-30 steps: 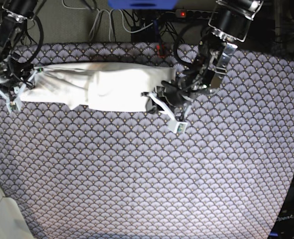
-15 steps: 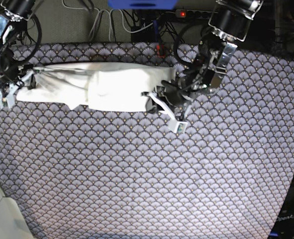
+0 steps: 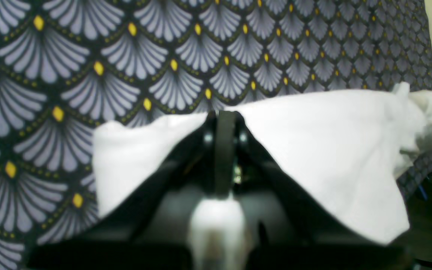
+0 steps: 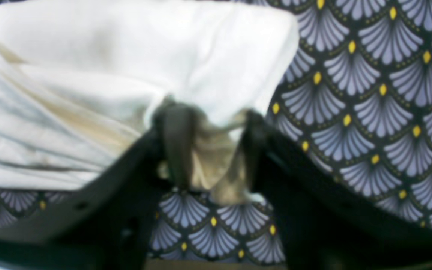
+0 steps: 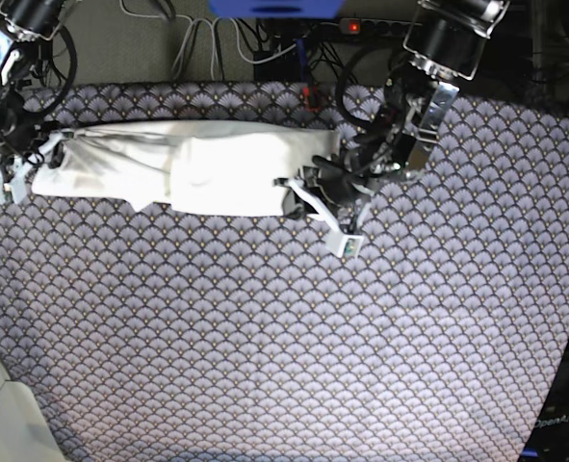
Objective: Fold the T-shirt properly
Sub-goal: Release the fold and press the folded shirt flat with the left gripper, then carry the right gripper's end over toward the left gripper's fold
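Two grippers, left [image 5: 315,197] clamped on T-shirt [image 5: 217,171], right [image 5: 22,164] half-closed around bunched end, atop patterned tablecloth [image 5: 284,337].

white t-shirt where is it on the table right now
The white cloth T-shirt lies in a long band across the far edge of the fan-patterned tablecloth in the base view, between the right gripper and left gripper.

We see a table [image 5: 294,337] covered in a dark cloth patterned with pale fan scales and yellow dots. Along its far edge lies the white T-shirt [image 5: 207,168], folded into a long band, plain side up.
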`<move>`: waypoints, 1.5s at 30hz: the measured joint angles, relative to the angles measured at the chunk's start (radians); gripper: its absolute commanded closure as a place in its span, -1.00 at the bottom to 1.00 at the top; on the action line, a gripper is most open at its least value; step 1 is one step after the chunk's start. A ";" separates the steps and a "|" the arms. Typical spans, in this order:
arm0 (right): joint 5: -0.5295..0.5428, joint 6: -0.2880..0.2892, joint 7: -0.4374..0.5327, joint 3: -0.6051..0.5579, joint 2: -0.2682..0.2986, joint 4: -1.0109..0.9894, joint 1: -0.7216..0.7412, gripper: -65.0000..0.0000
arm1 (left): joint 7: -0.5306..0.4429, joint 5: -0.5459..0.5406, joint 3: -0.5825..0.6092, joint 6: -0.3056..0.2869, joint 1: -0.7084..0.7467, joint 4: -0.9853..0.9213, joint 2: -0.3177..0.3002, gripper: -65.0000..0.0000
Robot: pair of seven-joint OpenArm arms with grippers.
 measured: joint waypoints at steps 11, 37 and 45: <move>0.003 0.000 0.000 -0.001 0.000 0.000 -0.003 1.00 | 0.011 -0.198 -0.061 0.005 0.000 0.001 -0.045 0.99; 0.418 -0.003 -0.284 -0.069 -0.048 0.480 -0.112 1.00 | 0.008 -0.439 -0.314 0.001 0.177 0.001 -0.235 0.99; 0.550 -0.003 -0.277 -0.213 -0.093 0.491 -0.124 1.00 | 0.009 -0.436 -0.320 0.002 0.219 0.101 -0.317 0.99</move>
